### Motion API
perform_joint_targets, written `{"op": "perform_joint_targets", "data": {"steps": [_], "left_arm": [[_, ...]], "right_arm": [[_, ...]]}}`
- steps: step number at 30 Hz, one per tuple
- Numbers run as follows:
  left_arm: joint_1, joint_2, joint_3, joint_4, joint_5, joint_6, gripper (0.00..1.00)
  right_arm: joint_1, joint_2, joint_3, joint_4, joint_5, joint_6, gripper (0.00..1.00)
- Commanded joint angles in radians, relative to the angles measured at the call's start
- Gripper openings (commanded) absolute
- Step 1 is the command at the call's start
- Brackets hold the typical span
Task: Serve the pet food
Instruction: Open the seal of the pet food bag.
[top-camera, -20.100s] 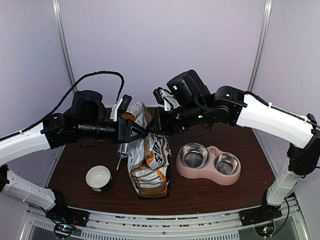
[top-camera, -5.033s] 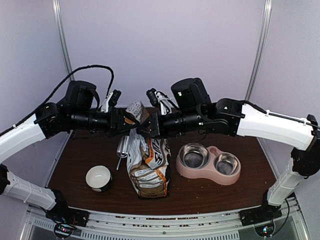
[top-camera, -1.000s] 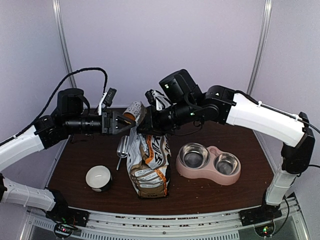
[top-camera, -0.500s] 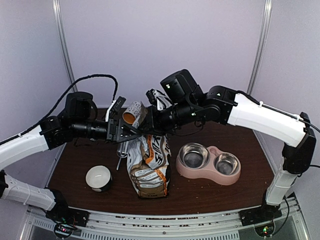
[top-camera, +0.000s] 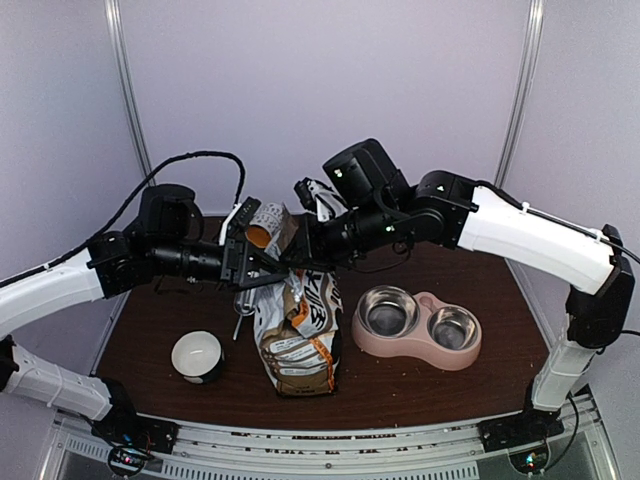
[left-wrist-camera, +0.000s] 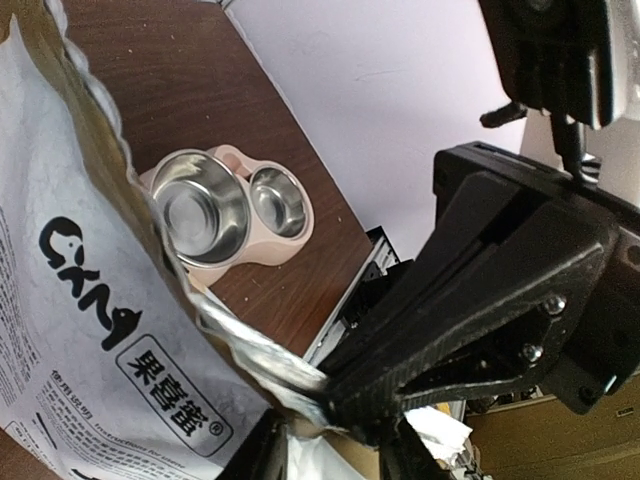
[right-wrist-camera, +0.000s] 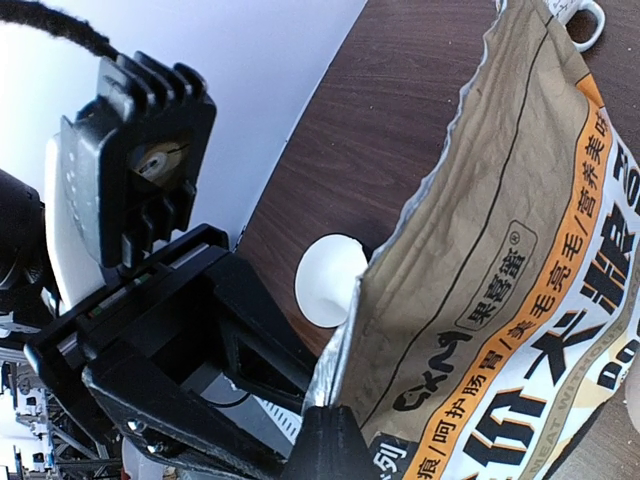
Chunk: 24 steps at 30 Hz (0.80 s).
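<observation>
The tan, orange and black printed bag (top-camera: 297, 330) stands at the table's middle. No pet food shows; any kibble is hidden inside the bag. My right gripper (top-camera: 297, 255) is shut on the bag's foil top edge, as the right wrist view (right-wrist-camera: 328, 410) shows. My left gripper (top-camera: 264, 270) is open just left of it, its jaws straddling the same top edge (left-wrist-camera: 330, 455). The right gripper's black fingers (left-wrist-camera: 345, 392) pinch the foil right in front of the left wrist camera. The pink double bowl (top-camera: 418, 327) with two steel cups, both empty, sits right of the bag.
A white bowl (top-camera: 197, 355) stands at the front left, also in the right wrist view (right-wrist-camera: 330, 280). A metal scoop (top-camera: 244, 298) lies left of the bag. A mug sits behind the bag. Both arms crowd the space above the bag.
My left gripper is back at the bag's top edge, jaws open. My right gripper has kept its hold on the bag's top, barely moving.
</observation>
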Motion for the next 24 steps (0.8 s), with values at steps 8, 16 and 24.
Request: {"op": "perform_joint_targets", "data": {"steps": [8, 16, 24], "left_arm": [[-0.004, 0.112, 0.052, 0.046, 0.017, -0.048, 0.13], [0.011, 0.107, 0.060, 0.114, 0.005, -0.065, 0.06], [0.017, 0.132, 0.068, 0.157, 0.011, -0.082, 0.31]], "right_arm": [[0.026, -0.020, -0.002, 0.032, -0.014, -0.091, 0.00], [0.035, -0.035, -0.023, 0.009, -0.014, -0.142, 0.00], [0.038, -0.050, -0.033, 0.012, -0.017, -0.171, 0.00]]}}
